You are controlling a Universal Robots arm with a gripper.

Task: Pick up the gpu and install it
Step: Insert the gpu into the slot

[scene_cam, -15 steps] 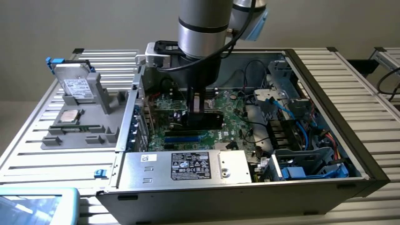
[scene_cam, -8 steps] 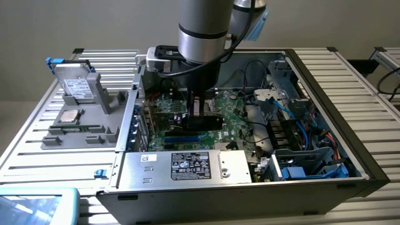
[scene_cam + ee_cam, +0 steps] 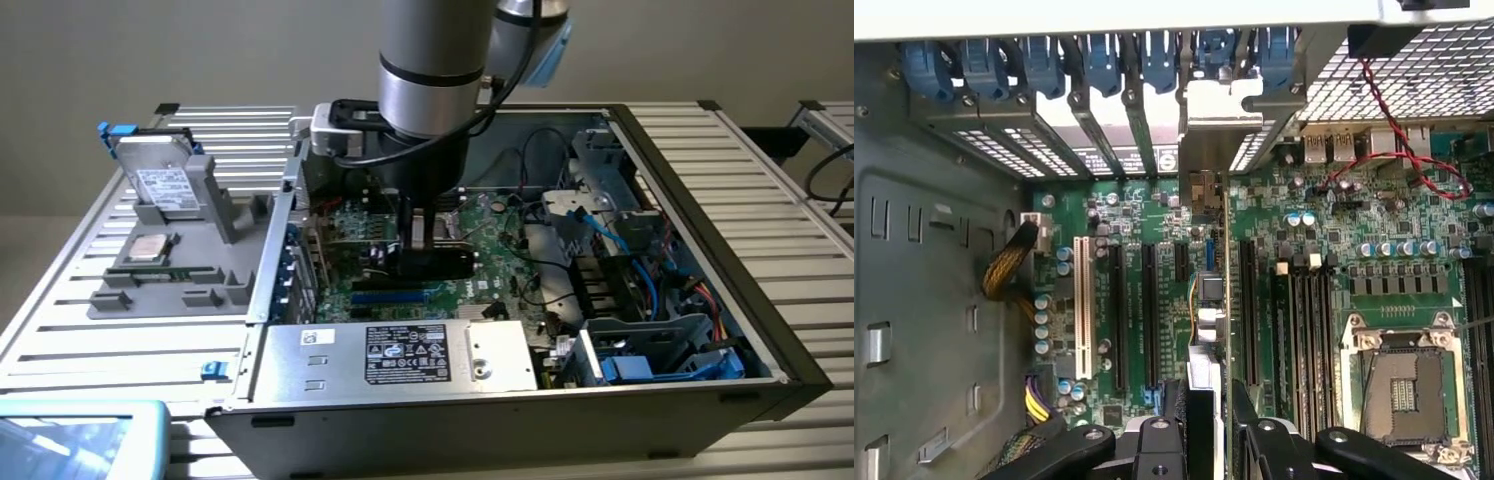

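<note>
The pincer is closed on the gpu, with one finger on each flat face of the card; the card stands on its edge inside the open computer case, above the motherboard, between the long black slots and the memory sockets. Its silver end bracket is at the rear wall, just beside the row of blue clips; I cannot tell whether the lower edge is already seated in a slot.

I judge the card light and stiff, but fragile; the thin board can crack if it is twisted, and the small parts on it do not tolerate pressure. The top edge, held across the two faces as here, seems the proper place; the metal bracket is smooth and probably slippery, and the contact edge should stay untouched. The case lies on a ribbed surface.
</note>
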